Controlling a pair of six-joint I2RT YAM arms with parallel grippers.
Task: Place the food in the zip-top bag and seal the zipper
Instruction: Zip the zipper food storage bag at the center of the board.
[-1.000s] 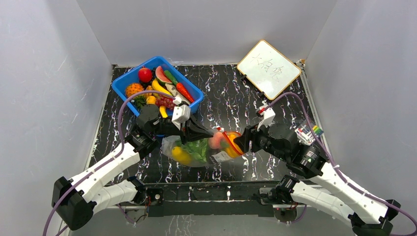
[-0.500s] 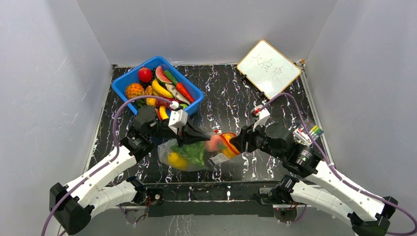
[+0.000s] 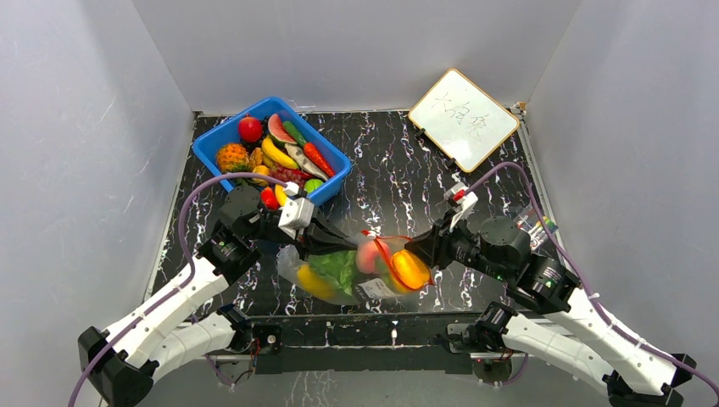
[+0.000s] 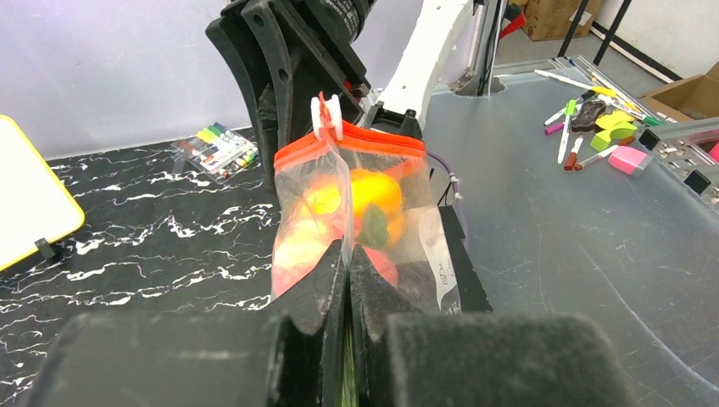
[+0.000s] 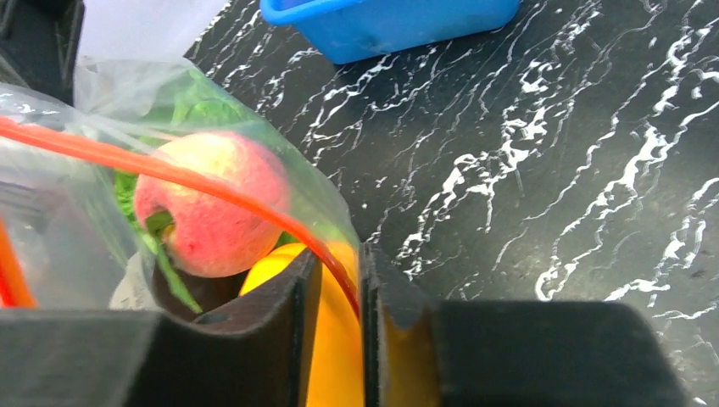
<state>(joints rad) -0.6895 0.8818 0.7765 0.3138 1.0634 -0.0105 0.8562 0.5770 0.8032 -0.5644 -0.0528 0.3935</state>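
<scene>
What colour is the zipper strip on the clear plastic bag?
Red-orange zipper strip; clearest in left wrist view.

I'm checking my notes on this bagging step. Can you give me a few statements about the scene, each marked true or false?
1. The left gripper is shut on the bag. True.
2. The bag is empty. False: a peach and a yellow pepper show through it.
3. The right gripper has the zipper between its jaws. True.
4. The bin is empty. False: it holds fruit and vegetables.
5. The whiteboard lies beside the bin on the left. False: it lies at the far right of the table.
</scene>
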